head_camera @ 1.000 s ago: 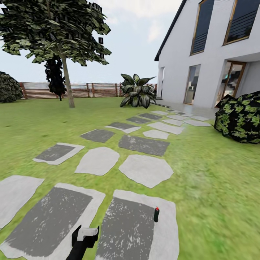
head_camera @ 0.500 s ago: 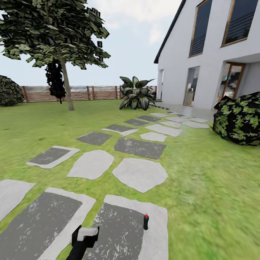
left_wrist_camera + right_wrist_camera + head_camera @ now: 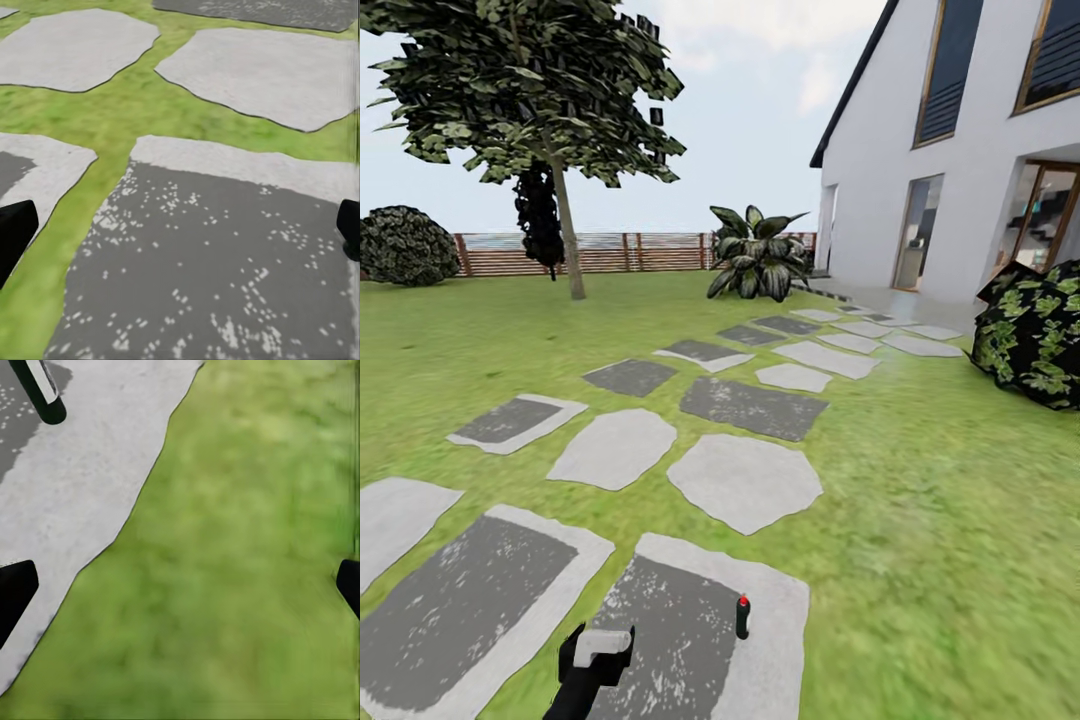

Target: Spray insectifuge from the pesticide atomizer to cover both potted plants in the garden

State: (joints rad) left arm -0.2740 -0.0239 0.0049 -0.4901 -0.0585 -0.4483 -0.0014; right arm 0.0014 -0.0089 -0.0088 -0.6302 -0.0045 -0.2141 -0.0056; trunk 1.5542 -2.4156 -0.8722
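The pesticide atomizer (image 3: pixel 741 617) stands upright on a pale stepping stone (image 3: pixel 780 640) in the garden lawn, small and dark with a red dot on top. In the right wrist view the atomizer (image 3: pixel 41 390) shows a pale stripe and a dark base on the stone's edge. My left gripper (image 3: pixel 595 652) hangs low over the stones, left of the atomizer and apart from it. It is open (image 3: pixel 180 232), with a dark stone under it. My right gripper (image 3: pixel 180 589) is open over grass. A potted plant is in view by the house corner.
Stepping stones (image 3: pixel 745 480) run ahead toward a white house (image 3: pixel 980 170). A big dark broad-leaved plant (image 3: pixel 758 265) stands by the house corner. A tree (image 3: pixel 565 220) and a slatted fence (image 3: pixel 610 252) are far left, and dark bushes (image 3: pixel 1035 330) at right.
The whole picture has shifted, so the camera has moved. The atomizer now sits lower and further left in the head view. Neither gripper has changed state.
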